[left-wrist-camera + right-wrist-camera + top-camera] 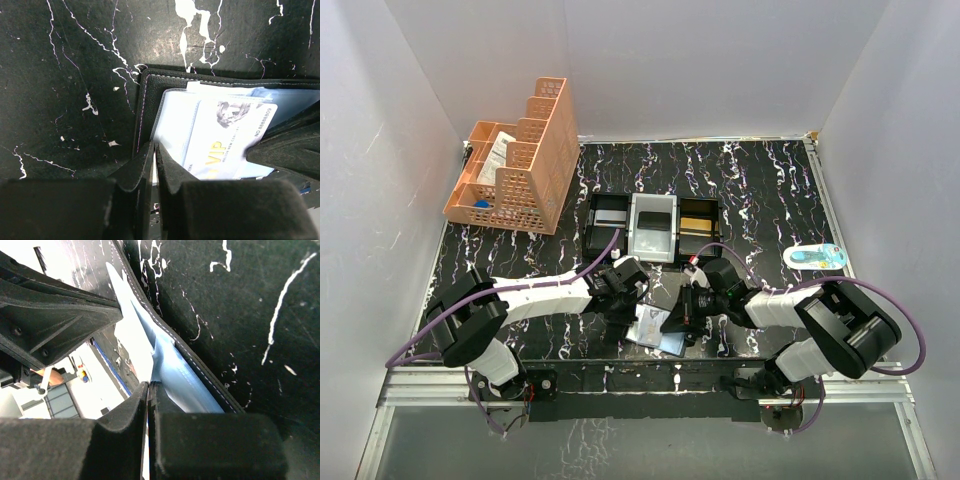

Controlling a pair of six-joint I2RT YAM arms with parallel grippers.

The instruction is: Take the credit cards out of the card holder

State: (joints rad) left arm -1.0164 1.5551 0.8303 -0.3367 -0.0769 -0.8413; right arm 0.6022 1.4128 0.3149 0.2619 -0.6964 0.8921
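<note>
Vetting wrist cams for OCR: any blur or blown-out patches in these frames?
Left wrist: own fingers dark and soft at the bottom, VIP card print readable. Right wrist: lower-left background blown out, card holder stitching crisp. Top external: even light, no harsh shadows.

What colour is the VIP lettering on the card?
Yellow-gold VIP lettering on a pale white-blue card; left wrist view shows it best.
</note>
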